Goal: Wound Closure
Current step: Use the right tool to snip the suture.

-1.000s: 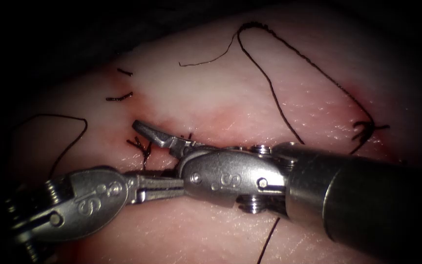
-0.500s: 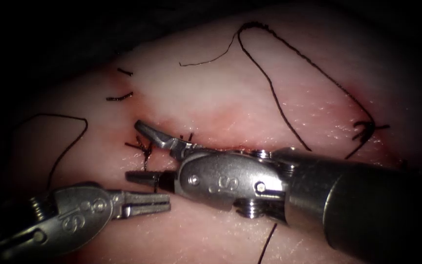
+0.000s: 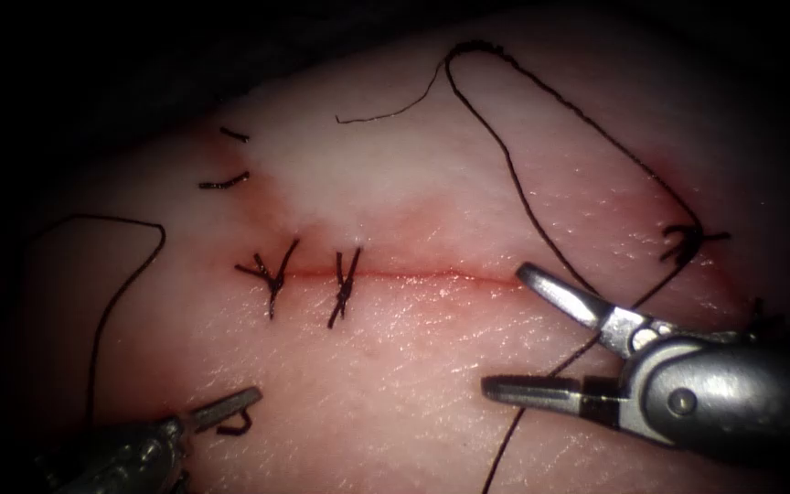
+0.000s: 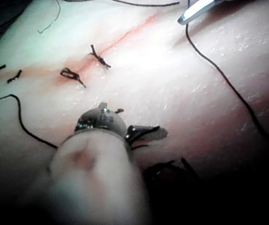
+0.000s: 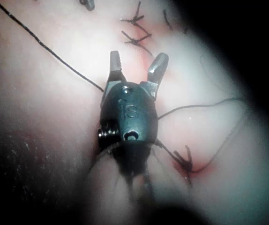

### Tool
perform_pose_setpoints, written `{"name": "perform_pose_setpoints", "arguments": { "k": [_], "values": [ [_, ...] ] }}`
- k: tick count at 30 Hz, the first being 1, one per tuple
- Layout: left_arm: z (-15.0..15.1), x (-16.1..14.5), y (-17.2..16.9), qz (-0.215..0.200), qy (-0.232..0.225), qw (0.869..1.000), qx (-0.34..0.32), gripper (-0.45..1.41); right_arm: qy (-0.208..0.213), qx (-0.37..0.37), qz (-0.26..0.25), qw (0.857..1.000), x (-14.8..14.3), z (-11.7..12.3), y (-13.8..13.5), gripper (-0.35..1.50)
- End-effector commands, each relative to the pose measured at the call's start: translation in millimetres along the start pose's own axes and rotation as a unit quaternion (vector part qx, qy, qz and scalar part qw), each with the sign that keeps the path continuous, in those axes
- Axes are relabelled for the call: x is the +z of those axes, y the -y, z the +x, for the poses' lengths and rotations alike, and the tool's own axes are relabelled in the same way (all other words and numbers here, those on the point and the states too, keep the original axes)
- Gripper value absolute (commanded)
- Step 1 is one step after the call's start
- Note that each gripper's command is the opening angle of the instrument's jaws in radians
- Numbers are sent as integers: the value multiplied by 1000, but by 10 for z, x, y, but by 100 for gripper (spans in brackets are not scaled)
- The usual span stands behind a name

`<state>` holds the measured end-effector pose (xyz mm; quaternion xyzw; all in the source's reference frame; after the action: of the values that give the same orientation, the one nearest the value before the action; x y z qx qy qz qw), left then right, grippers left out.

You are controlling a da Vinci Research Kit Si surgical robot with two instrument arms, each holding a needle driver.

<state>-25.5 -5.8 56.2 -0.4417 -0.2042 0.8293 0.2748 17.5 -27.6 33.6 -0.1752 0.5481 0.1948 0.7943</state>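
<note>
- On the pale pink pork-belly tissue (image 3: pixel 395 183), a thin red cut (image 3: pixel 432 274) runs horizontally across the middle of the endoscope view.
- Two black knotted stitches (image 3: pixel 272 274) (image 3: pixel 345 282) cross the left part of the cut. A third black knot (image 3: pixel 688 241) sits well to the right, with red fluid (image 3: pixel 660 174) staining the tissue near it.
- Silver right arm's hand (image 3: pixel 507 329): it lies at the right end of the cut with its jaws spread wide, holding nothing. The upper tip rests just beside the cut line. The right wrist view (image 5: pixel 137 63) shows the same open V, pointing toward the two stitches.
- Long black thread (image 3: pixel 514 183): it loops from the upper tissue down to the right arm's hand. A strand from the right-hand knot passes through the gap between the spread jaws, unpinched, and runs on to the lower edge.
- Silver left arm's hand (image 3: pixel 230 409): it lies below and left of the cut, jaws pressed together on a short curled cut end of thread (image 3: pixel 235 426). The left wrist view (image 4: pixel 148 133) shows dark strands at these jaws.
- Two short loose black thread pieces (image 3: pixel 223 183) lie on the tissue above and left of the stitches.
- Another black strand (image 3: pixel 125 274) arcs over the tissue at far left.
</note>
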Motion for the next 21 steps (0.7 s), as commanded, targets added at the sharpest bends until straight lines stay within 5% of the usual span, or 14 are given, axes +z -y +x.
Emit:
{"name": "perform_pose_setpoints", "arguments": {
  "k": [1, 11, 18, 20, 21],
  "values": [
    [1, 4, 15, 9, 10, 1000, 1, 99, -4, -1, -1, 1000, 11, 4, -3, 95],
    [-31, -38, 57, 31, 46, 998, -12, 96, -5, -5, -4, 1000, 12, -5, 0, 96],
    [1, -55, 60, 41, 21, 999, -17, 86, -1, -5, -8, 1000, 15, -8, -2, 93],
    [17, -62, 57, 45, -6, 999, -12, 73, 0, -5, -8, 1000, 15, -9, -3, 93],
    [41, -71, 56, 58, -37, 998, 3, 51, 2, -6, -8, 1000, 17, -12, -6, 93]
  ]
}}
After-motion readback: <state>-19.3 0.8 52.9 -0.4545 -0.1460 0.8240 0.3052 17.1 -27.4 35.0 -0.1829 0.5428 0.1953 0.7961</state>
